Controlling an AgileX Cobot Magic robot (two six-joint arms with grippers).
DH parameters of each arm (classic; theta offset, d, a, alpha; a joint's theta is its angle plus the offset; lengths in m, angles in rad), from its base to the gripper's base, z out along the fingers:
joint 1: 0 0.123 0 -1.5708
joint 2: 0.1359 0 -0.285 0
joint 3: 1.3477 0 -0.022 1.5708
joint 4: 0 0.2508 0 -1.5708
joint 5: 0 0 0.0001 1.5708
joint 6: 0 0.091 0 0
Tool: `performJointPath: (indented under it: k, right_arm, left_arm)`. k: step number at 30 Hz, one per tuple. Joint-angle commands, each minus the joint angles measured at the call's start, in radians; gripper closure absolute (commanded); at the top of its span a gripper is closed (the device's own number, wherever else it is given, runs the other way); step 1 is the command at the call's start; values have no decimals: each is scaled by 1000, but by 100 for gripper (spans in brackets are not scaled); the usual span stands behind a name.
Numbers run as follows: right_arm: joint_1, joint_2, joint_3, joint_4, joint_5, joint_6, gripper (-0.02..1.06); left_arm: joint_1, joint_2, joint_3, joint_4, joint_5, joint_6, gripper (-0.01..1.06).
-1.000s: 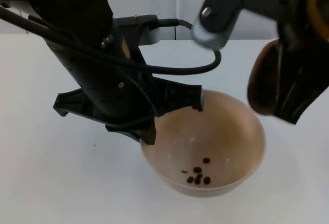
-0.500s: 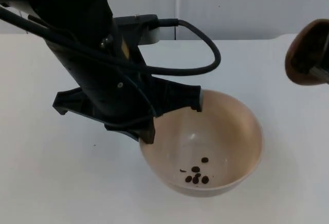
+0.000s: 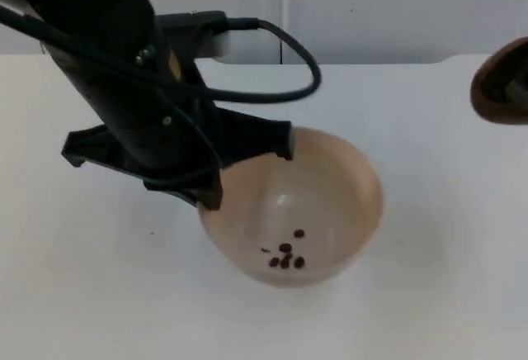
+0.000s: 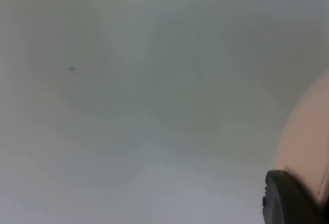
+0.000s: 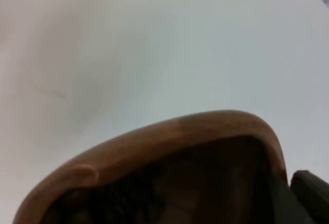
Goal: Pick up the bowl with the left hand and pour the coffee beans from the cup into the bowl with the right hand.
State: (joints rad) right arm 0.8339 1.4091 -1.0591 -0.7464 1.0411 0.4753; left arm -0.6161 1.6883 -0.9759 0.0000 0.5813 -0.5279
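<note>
Beige bowl [image 3: 322, 203]: held at its rim by the left gripper [image 3: 247, 166], near mid-table; looks raised off the white table [image 3: 82, 294] and tilted a bit, though lift is a judgement from the top view.
Beans: a few coffee beans [image 3: 285, 254] sit low inside the bowl, w/ most of the inner wall bare.
Left gripper: pinching the bowl rim on the side toward the left arm; one black fingertip [image 4: 288, 198] lies against the bowl's outer wall [image 4: 308, 136] in the left wrist view.
Brown cup [image 3: 499, 87]: at the far right edge of the top view, well apart from the bowl, carried by the right gripper [image 5: 308, 193].
Right gripper: fingers pressed on the cup; cup rim [image 5: 175, 131] arcs close to the right wrist cam, dark interior behind it, contents too dim to tell.
Key relation: bowl lies to the left of the cup, toward table centre; cup mouth not over the bowl, so nothing can drop in from where it hangs.
Nearer arm: left arm already on the bowl; right arm is the one w/ travel left if more pouring is due.
Step, prob.: pour looks partly or fully done; can't tell if beans remain in the cup.
Risk: bowl held by one rim point, may swing or tip.
</note>
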Motion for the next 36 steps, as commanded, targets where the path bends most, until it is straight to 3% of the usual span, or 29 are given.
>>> performJointPath:
  k: [1,8,13,20,26,29,36]
  right_arm:
    - [-33,-7,-7,4,-25,6,105]
    - [-137,57,-7,16,-76,22,105]
    - [-153,153,-7,4,-147,61,105]
    - [-153,317,-7,-98,-231,235,105]
    - [-153,425,-7,-115,-310,295,105]
    - [-153,509,-7,-147,-346,372,105]
    - [-153,600,-7,-155,-399,416,105]
  left_arm:
    - [29,-2,-6,13,-19,-1,105]
    - [152,56,-6,37,-37,0,105]
    - [188,113,-6,39,-58,0,105]
    - [199,174,-6,41,-86,0,105]
    - [199,183,-6,45,-95,0,105]
    - [199,183,-6,45,-100,0,105]
    - [199,183,-6,45,-100,0,105]
